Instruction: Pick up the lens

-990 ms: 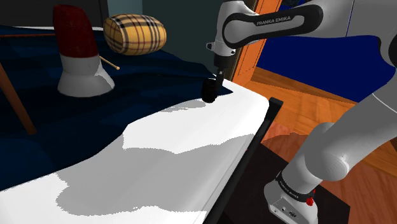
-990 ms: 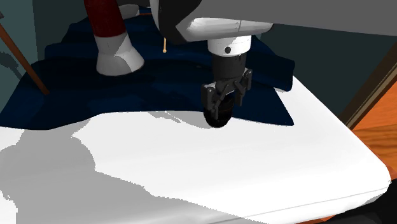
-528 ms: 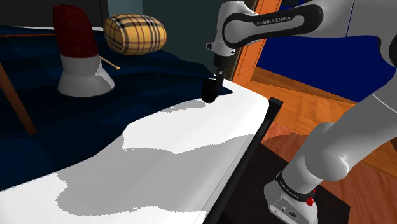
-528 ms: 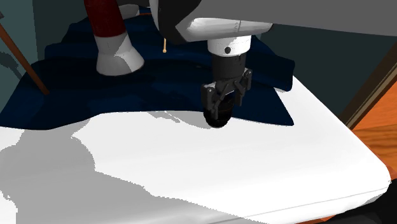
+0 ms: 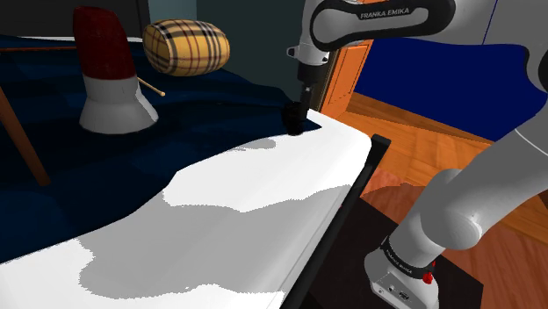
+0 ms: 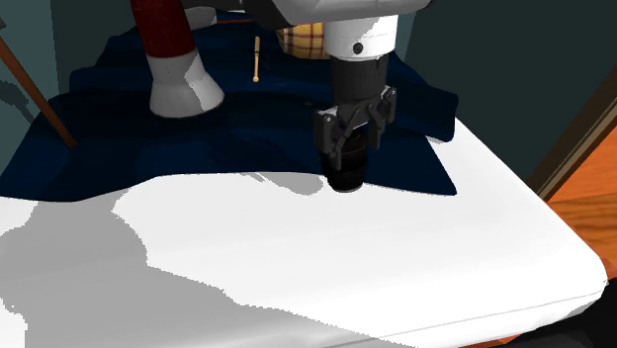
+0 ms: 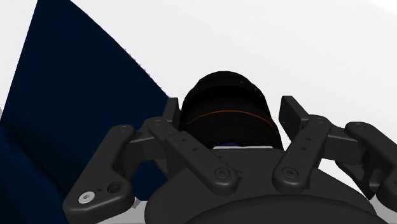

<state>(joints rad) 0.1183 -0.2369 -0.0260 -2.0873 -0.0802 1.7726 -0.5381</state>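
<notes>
- Gripping the black lens [image 6: 346, 178] with the black gripper [image 6: 352, 148], one finger on each side.
- Shut only part of the way, stopped by the fat body of the lens; fingers [image 7: 294, 121] pressed on its sides, with nothing else in the grip.
- Pointing straight down, with the lens up on end and its round end sticking out under the fingertips.
- In the wrist view, looking along a round black tube with a thin orange ring, snug between the two fingers.
- Hanging right at the edge between the dark blue blanket [image 6: 119, 148] and the white sheet [image 6: 346, 267]; hard to tell if touching the sheet or just above it.
- In the second exterior view, found just at 3 o'clock from the middle; in the shoulder view, near the middle at about 1 o'clock.
- Just beside the lens at 9 o'clock in the second exterior view, a grey shadow [image 6: 287, 182] on the sheet.
- Well apart at 10 o'clock from the lens in that view, a red and white thing [image 6: 178, 69] standing on the blanket, and at 11 o'clock a thin wooden stick [image 6: 256, 59].
- In the shoulder view, at 10 o'clock from the lens, a tan checked cushion [image 5: 186, 46] shaped like a roll.
- At 3 o'clock from the lens there, an orange wood floor [image 5: 413, 132]; at 4 o'clock, the thick white arm [image 5: 457, 211].
</notes>
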